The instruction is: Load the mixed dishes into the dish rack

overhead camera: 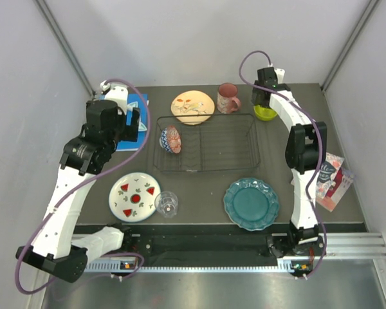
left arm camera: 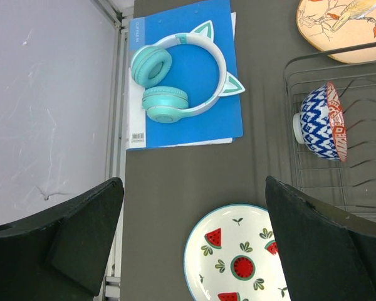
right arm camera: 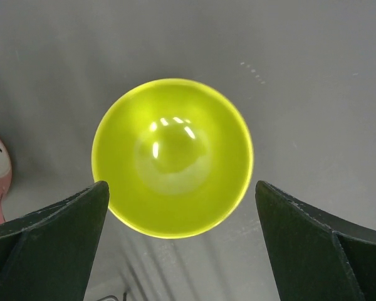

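Observation:
The black wire dish rack [overhead camera: 209,117] stands mid-table with the red-patterned bowl [overhead camera: 170,139] on edge in its left end. The bowl also shows in the left wrist view [left arm camera: 323,122]. The white plate with red shapes [overhead camera: 135,196] and the small clear glass [overhead camera: 166,204] lie front left. The teal scalloped plate [overhead camera: 251,203] lies front right. The cream floral plate [overhead camera: 193,107] and pink mug [overhead camera: 228,98] sit behind the rack. My right gripper [overhead camera: 265,96] hangs open over the lime-green bowl [right arm camera: 172,157]. My left gripper [left arm camera: 194,238] is open and empty above the table left of the rack.
Teal cat-ear headphones [left arm camera: 175,75] lie on a blue folder [left arm camera: 194,119] at the back left. A printed card [overhead camera: 330,180] lies at the right edge. The enclosure walls stand close on both sides.

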You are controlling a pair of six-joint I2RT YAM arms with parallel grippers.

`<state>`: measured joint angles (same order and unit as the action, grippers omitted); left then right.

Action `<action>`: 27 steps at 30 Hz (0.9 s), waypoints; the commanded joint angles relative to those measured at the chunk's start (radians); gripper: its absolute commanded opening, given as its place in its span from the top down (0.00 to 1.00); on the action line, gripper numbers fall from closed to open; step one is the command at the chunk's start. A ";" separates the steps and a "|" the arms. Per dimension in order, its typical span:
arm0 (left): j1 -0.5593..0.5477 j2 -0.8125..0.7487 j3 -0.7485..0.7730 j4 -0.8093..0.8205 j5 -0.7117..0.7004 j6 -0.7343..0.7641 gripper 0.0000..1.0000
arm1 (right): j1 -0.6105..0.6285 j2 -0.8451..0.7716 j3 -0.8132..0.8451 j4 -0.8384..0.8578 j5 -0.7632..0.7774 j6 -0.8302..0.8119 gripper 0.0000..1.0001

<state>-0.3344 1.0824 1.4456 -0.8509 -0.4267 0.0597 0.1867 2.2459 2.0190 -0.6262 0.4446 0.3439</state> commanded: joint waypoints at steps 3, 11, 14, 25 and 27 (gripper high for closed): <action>0.008 -0.003 -0.031 0.073 0.022 -0.004 0.01 | 0.016 0.001 0.046 0.057 -0.079 0.006 0.00; 0.008 0.002 -0.033 0.073 0.020 0.006 0.01 | 0.026 0.072 0.122 0.092 -0.171 0.047 0.00; 0.008 -0.001 -0.037 0.075 0.013 0.006 0.01 | 0.030 0.121 0.174 0.085 -0.187 0.066 0.00; 0.009 -0.009 -0.045 0.088 -0.021 0.009 0.01 | 0.007 0.193 0.190 0.089 -0.149 0.055 0.07; 0.009 -0.012 -0.050 0.092 -0.021 0.014 0.01 | -0.001 0.184 0.149 0.100 -0.146 0.053 0.12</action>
<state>-0.3317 1.0889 1.3991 -0.8185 -0.4252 0.0624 0.1986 2.4413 2.1727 -0.5629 0.2806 0.3958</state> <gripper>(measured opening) 0.991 0.922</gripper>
